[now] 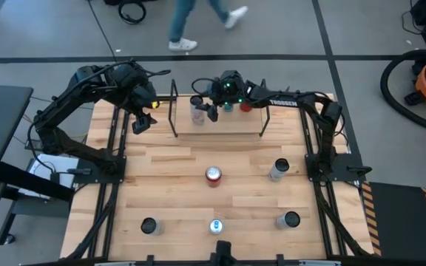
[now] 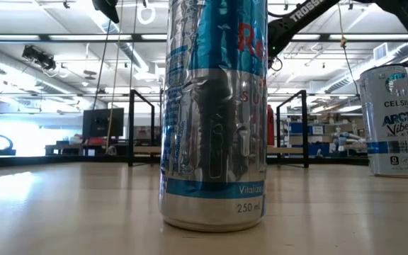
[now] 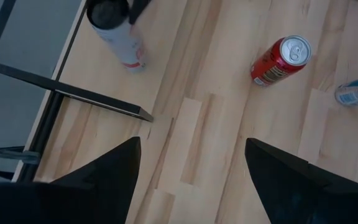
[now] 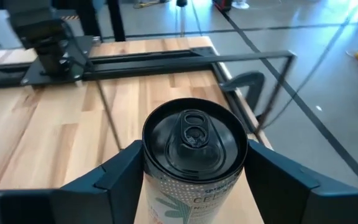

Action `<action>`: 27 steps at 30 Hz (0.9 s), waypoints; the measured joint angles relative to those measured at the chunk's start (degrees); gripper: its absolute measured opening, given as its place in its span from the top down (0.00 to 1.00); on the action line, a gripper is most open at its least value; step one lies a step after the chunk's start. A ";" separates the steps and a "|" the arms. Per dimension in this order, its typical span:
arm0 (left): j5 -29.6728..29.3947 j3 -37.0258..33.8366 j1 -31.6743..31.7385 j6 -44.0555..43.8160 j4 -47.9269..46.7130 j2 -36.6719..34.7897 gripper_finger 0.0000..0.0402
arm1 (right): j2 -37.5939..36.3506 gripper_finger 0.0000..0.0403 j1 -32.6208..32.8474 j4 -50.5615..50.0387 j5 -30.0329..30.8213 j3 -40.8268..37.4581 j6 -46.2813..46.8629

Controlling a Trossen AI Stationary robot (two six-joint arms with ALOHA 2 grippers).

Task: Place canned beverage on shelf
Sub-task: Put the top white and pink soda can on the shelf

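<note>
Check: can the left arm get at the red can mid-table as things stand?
Probably yes. The left gripper hangs open and empty off the shelf's left end, and the red can stands upright alone on bare tabletop, nothing between them. The right gripper is busy over the shelf with a white can.

Overhead view evenly lit, bright; soft short shadows beside cans on tabletop (image 1: 168,192). Low view: ceiling strip lights behind, window glare at far left; sheen on table surface; near silver-blue can (image 2: 214,113) fills frame, catches highlights on dented metal; white can (image 2: 394,120) sharp enough to read, room behind slightly soft. Left wrist view: diffuse light, faint shadow under red can (image 3: 280,60), own dark fingers (image 3: 110,168) blurred, featureless. Right wrist view: black can lid (image 4: 194,140) glossy with reflections; floor behind shows bright glare streaks
</note>
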 joint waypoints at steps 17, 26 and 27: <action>0.02 0.00 0.00 1.33 -0.03 0.00 0.28 | -6.18 0.38 -3.70 -3.70 -1.85 -2.39 -0.78; 0.02 0.00 0.00 1.31 -0.03 0.00 0.28 | -7.95 0.38 -4.62 2.93 0.07 -8.97 -0.74; 0.02 0.00 0.01 1.31 -0.03 0.00 0.28 | -7.92 0.38 -4.62 4.25 0.21 -9.85 -0.78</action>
